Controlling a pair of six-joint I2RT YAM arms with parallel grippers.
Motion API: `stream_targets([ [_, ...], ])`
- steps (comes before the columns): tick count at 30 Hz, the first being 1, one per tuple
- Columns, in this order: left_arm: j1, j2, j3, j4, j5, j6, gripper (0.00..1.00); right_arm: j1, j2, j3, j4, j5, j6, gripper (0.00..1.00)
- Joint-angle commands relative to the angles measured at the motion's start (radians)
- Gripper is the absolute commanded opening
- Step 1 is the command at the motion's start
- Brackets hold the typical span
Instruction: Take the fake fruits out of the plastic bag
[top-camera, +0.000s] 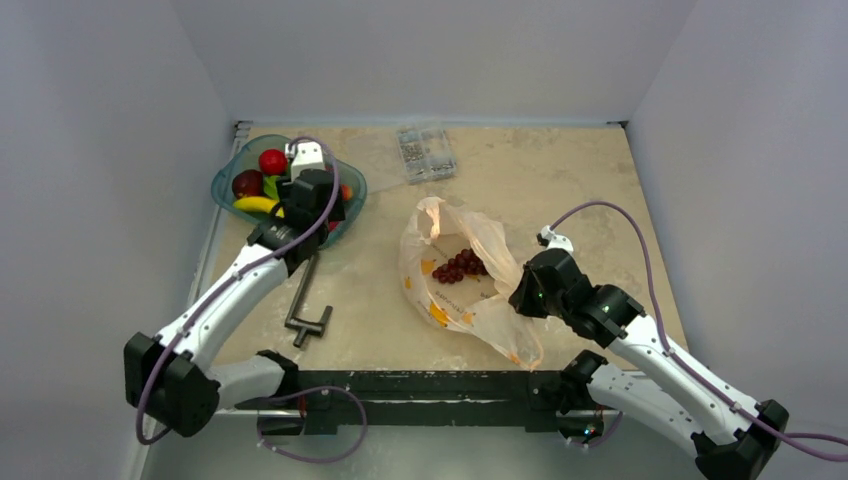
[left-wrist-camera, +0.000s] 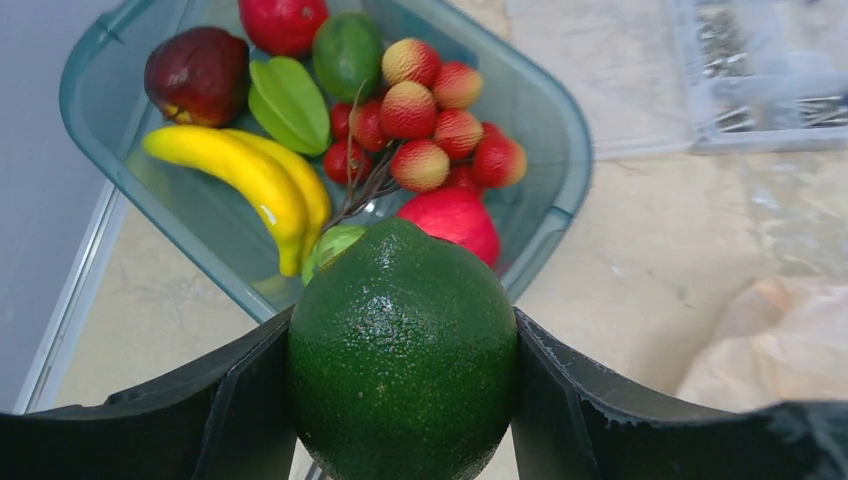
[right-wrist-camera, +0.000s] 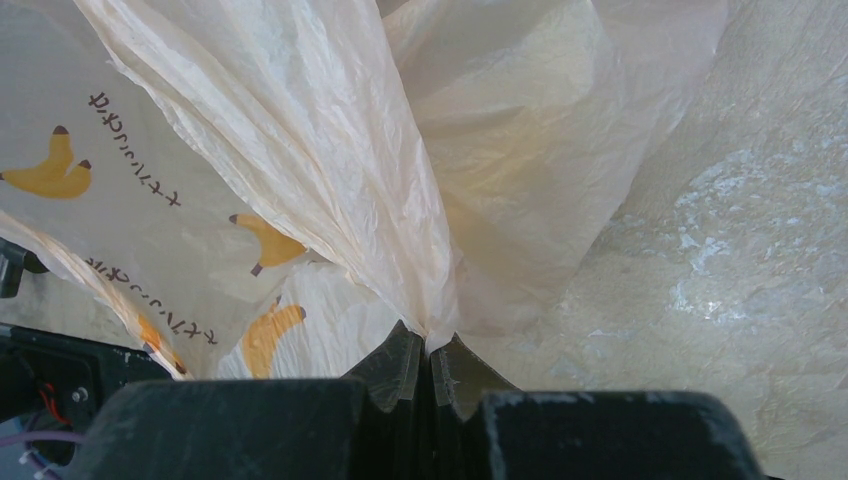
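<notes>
In left pincer, lime pinched; tray just ahead; right pincer clamps plastic bag edge; grape cluster inside, nearer it.

Dark pebbled green on the lime, between black fingers. Teal, see-through tray at the far left corner of the bench: yellow banana, dark maroon apple, bright red apple, cherry bunch blushed red over yellow. Pale orange translucent bag, printed with yellow-orange bananas and dark lettering; dark red grapes inside; mottled beige bench
</notes>
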Motion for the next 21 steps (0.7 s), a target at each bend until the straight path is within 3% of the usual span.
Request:
stream_targets([
  [1, 0.126, 0.128, 0.072, 0.089, 0.088, 0.007, 0.0, 0.003, -0.016, 0.0, 0.015, 0.015, 0.011, 0.0],
  [5, 0.227, 0.297, 0.187, 0.087, 0.102, 0.006, 0.0, 0.003, -0.025, 0.0, 0.016, 0.014, 0.011, 0.0],
  [10, 0.36, 0.487, 0.312, 0.076, 0.253, 0.004, 0.0, 0.003, -0.031, -0.003, 0.02, 0.01, 0.01, 0.0],
  [15, 0.427, 0.649, 0.456, -0.041, 0.377, -0.035, 0.0, 0.003, -0.041, -0.002, 0.021, 0.009, 0.008, 0.0],
  [21, 0.475, 0.741, 0.5, -0.121, 0.429, -0.087, 0.28, 0.003, -0.056, -0.003, 0.022, 0.008, 0.007, 0.0],
])
